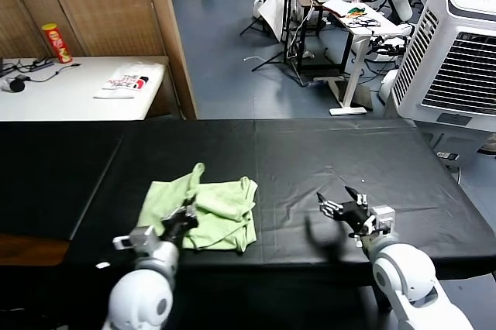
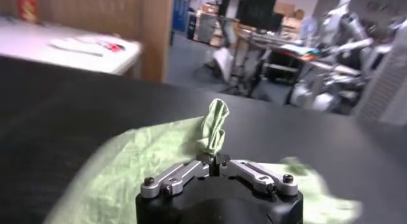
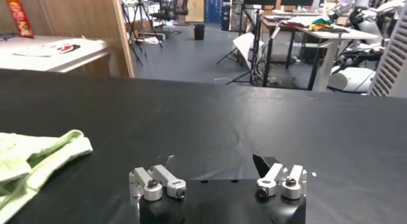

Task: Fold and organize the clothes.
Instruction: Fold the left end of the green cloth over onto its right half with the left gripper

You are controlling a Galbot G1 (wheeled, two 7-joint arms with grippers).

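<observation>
The pale green T-shirt (image 1: 209,210) lies partly folded on the black table (image 1: 310,152), left of centre near the front edge. My left gripper (image 1: 186,216) is over its front part, shut on a pinch of the cloth. In the left wrist view that gripper (image 2: 215,161) holds a twisted green flap of the T-shirt (image 2: 215,123) that stands up from the jaws. My right gripper (image 1: 341,204) hovers open over bare table to the right of the shirt, holding nothing. In the right wrist view the right gripper (image 3: 216,174) stands wide apart, with the T-shirt (image 3: 38,158) off to one side.
A white side table (image 1: 70,90) at the back left carries a folded white item with red print (image 1: 128,80) and a red can (image 1: 56,42). A wooden partition (image 1: 167,28) stands behind the black table. A white cooling unit (image 1: 453,59) stands at the back right.
</observation>
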